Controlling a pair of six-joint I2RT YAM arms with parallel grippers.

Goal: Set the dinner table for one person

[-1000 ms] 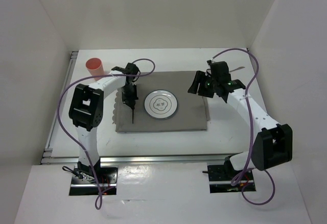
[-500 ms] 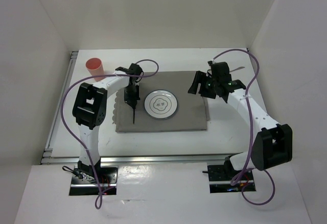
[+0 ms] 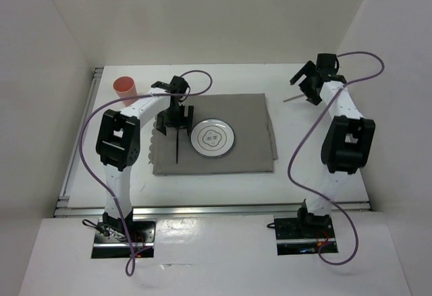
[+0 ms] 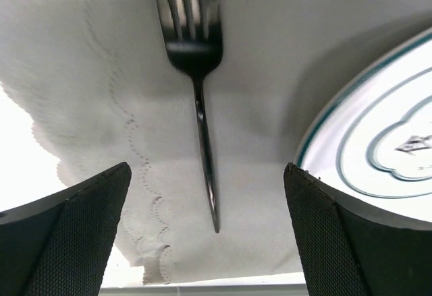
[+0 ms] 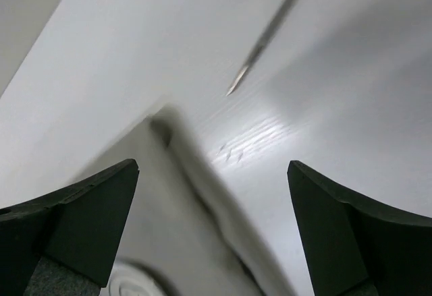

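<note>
- White table (image 3: 223,188): spans the whole work area under both arms, with metal rails (image 3: 202,208) along its near and left edges.
- Grey mat (image 3: 250,141): lies flat at the middle of the table, long sides parallel to the near edge.
- White plate (image 3: 213,137) with dark rings: sits on the mat, a little left of the mat's middle.
- Grey scalloped border: runs along the mat's left edge.
- Dark fork (image 4: 202,107): lies flat on the mat, parallel to the mat's left edge, just left of the plate and not touching it.
- Red cup (image 3: 125,87): stands upright near the far left corner, off the mat.
- Left gripper (image 4: 206,168): hangs over the far end of the fork with jaws spread wide and nothing gripped. Handle tip seen between the fingers (image 4: 74,235) in the wrist view, apart from both.
- Right gripper (image 5: 213,164): hangs over bare table near the far right corner, jaws spread wide and empty.
- Thin metal utensil (image 5: 266,36): lies on bare table between the mat's far right corner and the right gripper. Too blurred to tell which kind.
</note>
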